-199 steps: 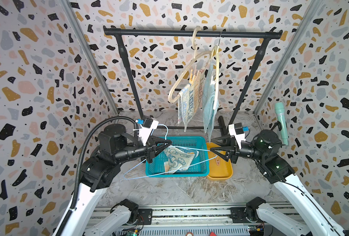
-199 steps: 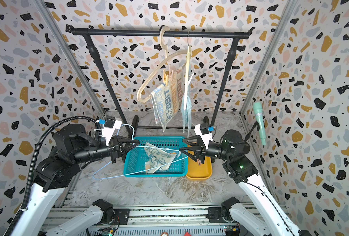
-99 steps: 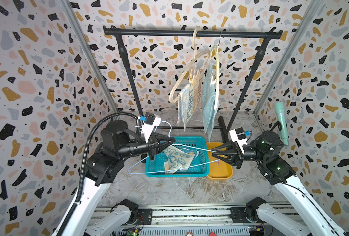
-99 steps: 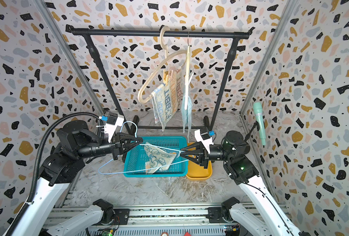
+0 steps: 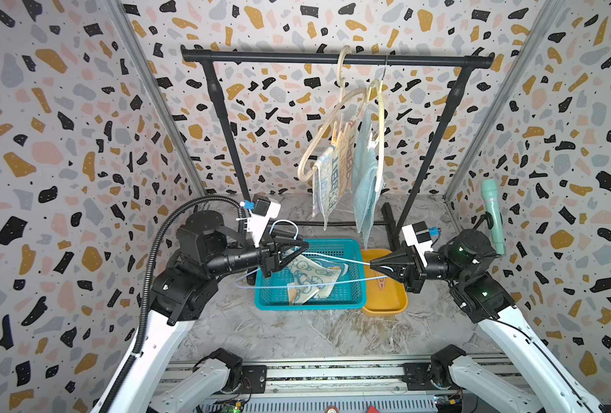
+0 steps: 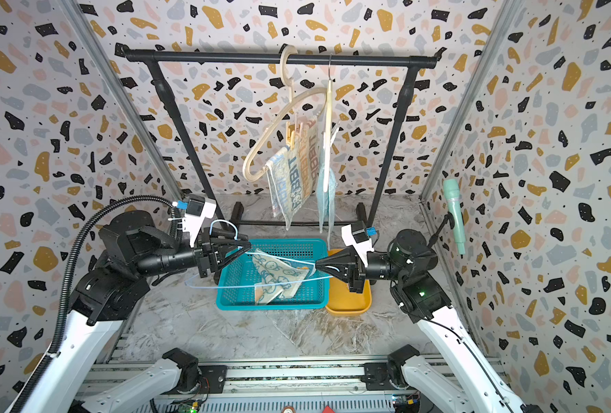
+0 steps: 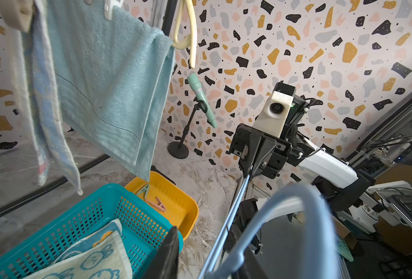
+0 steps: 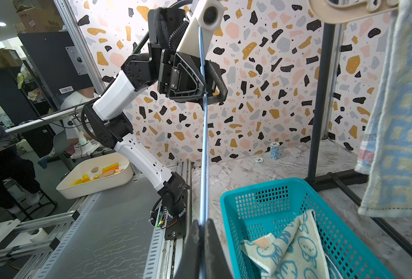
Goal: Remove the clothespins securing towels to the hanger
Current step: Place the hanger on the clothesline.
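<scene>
Top views, left gripper (image 5: 302,250): jaws apart, with the blue hanger (image 5: 354,261) between them, not pinched.
Top views, right gripper (image 5: 374,265): squeezed tight on the other end of the blue hanger.
Top views, basket (image 5: 309,304): under the blue hanger, with the cream towel (image 5: 307,275) inside.
Top views, tray (image 5: 384,309): just beside the basket.
Top views, rail (image 6: 261,56): the striped towel (image 6: 297,178) and the blue towel (image 6: 327,193) hang below it on pale hangers, with pegs (image 6: 293,134) at the top.
Left wrist, right gripper (image 7: 251,172): clamped on the blue hanger (image 7: 226,224).
Left wrist, tray (image 7: 176,193): a pink peg and a green peg lie loose inside.
Left wrist, blue towel (image 7: 108,79): a white peg grips its top edge.
Right wrist, left gripper (image 8: 206,93): jaws apart, and the blue hanger (image 8: 204,157) runs between them.
Right wrist, cream towel (image 8: 292,248): crumpled in the basket (image 8: 260,186).
Right wrist, striped towel (image 8: 400,132): hangs beside the basket.
</scene>
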Robot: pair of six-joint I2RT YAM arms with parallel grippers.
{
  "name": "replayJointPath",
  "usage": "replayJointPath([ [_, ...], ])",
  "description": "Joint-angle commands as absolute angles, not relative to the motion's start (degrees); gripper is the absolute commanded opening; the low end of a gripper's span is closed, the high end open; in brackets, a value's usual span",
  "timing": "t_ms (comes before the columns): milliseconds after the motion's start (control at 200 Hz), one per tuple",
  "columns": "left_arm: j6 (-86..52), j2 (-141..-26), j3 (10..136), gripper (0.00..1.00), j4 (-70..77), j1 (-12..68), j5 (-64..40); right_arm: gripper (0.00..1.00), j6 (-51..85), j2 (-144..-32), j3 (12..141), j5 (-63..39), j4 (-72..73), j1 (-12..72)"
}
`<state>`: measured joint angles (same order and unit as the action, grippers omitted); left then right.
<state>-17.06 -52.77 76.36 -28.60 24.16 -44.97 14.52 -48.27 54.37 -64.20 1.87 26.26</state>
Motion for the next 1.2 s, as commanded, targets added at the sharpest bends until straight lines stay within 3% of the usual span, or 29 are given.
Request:
replayJointPath([
  [0,-20.2,-51.7,76.0,0.49,-23.4,24.2,-41.9,0.00,16.8,-48.3,55.0,-63.8,6.2,27.3],
  [75,-21.2,-51.2,76.5,0.56,-22.9,24.2,-38.2,0.00,15.3,-49.0,57.0,-60.3,4.1,29.7],
  [330,-21.3,-49.9,79.8,0.61,-25.1,24.1,-27.6,0.00,9.4,-51.5,63.8,-39.4,-0.8,42.1],
  [716,-20.4,-48.1,81.1,0.69,-27.4,24.1,-14.2,0.00,14.0,-53.0,62.8,-42.6,7.1,42.4],
  [981,-19.8,-47.5,80.4,0.78,-24.7,24.1,-18.8,0.00,15.6,-52.9,62.6,-41.0,7.6,41.8],
  [1026,-19.8,-47.5,80.6,0.85,-24.6,24.1,-19.4,0.00,15.6,-53.0,62.5,-40.6,7.8,41.7],
  [1196,-19.7,-47.4,80.9,0.87,-25.3,24.1,-19.7,0.00,16.4,-53.6,62.4,-37.4,7.9,41.1],
])
